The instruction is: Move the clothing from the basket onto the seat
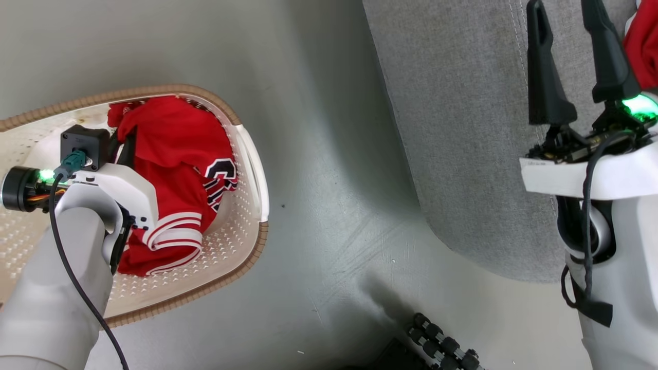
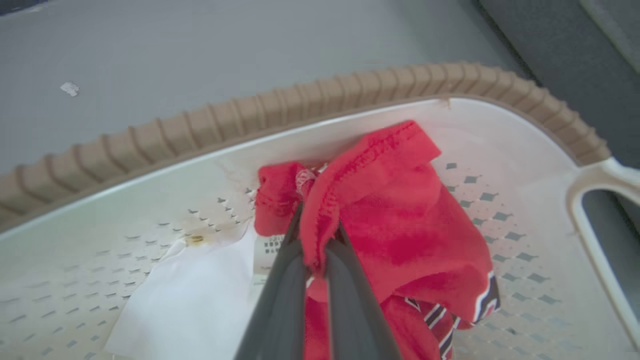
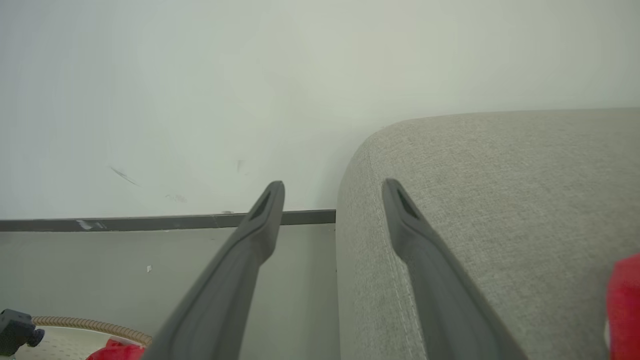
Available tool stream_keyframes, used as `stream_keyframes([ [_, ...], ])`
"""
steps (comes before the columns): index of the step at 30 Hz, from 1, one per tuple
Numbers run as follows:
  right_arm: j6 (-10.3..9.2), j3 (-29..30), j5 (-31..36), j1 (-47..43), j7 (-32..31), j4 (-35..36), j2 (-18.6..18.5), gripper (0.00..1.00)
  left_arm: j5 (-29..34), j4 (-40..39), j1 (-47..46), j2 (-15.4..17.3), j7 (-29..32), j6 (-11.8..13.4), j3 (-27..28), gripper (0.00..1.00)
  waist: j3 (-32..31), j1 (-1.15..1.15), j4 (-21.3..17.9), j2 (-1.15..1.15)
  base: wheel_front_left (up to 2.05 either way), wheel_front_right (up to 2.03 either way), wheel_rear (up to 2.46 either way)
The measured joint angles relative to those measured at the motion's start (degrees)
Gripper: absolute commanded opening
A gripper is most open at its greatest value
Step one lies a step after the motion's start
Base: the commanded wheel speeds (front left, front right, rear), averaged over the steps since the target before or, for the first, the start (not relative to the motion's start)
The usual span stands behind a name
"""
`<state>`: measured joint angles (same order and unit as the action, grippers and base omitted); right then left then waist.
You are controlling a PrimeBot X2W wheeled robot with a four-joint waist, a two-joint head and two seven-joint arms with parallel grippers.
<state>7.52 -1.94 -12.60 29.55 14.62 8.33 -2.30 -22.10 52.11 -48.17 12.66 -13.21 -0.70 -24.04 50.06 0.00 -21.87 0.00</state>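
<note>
I see my left hand [image 2: 317, 235] and right hand [image 1: 563, 7] each ending in two long, tapered, dark grey fingers [image 3: 260, 225]. White housings [image 1: 128, 190] cap both wrists, each with a green light [image 1: 640, 105]. My forearms [image 1: 36, 308] are smooth pale grey. A black cable [image 1: 75, 277] runs to a teal plug [image 1: 72, 159] on a small black box [image 1: 85, 139], and dark screws [image 1: 139, 222] dot the left housing.

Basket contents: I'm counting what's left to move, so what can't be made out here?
Garment count: in the head view the left arm covers part of the red clothing in the basket; folds merge.
White piece: left wrist view, cut by the bottom edge and partly behind the left gripper.
Red item on the seat: cut by the head view's right edge.
Logo: folded, unreadable.
</note>
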Motion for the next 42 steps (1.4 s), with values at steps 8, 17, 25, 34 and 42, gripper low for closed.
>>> stream_keyframes([
  [8, 0.00, 0.0, 0.2, 0.5, 0.0, -1.7, 0.0, 1.00, 0.1, -3.2, 3.1, 0.0, -0.6, -0.5, -0.3, 0.00, -2.2, 0.00, 2.0, 0.00, 0.00, 0.00, 0.00],
  [17, 0.00, 0.6, 1.7, 0.5, 0.0, -3.7, 0.0, 1.00, 0.6, -8.9, 5.5, 0.0, -1.0, -0.5, -0.7, 0.00, -5.8, 0.00, 4.5, 0.00, 0.00, 0.00, 0.00],
  [25, 0.00, 1.3, 3.3, 0.3, 0.0, -6.1, -0.1, 1.00, 0.6, -14.3, 6.5, -0.3, -1.0, -1.0, -0.7, 0.00, -9.3, 0.00, 6.5, 0.00, 0.00, 0.00, 0.00],
  [34, 0.00, 1.0, 5.5, -0.2, 0.0, -8.6, -0.1, 1.00, 0.6, -20.9, 6.5, 0.0, -1.1, -2.0, -0.7, 0.00, -14.5, 0.00, 8.9, 0.00, 0.00, 0.00, 0.00],
  [42, 0.01, -0.8, 6.6, -2.1, 0.0, -10.5, -0.2, 1.00, 0.6, -25.5, 6.5, -0.1, -1.0, -3.1, -1.5, 0.00, -19.5, 0.00, 10.8, 0.00, 0.00, 0.00, 0.00],
])
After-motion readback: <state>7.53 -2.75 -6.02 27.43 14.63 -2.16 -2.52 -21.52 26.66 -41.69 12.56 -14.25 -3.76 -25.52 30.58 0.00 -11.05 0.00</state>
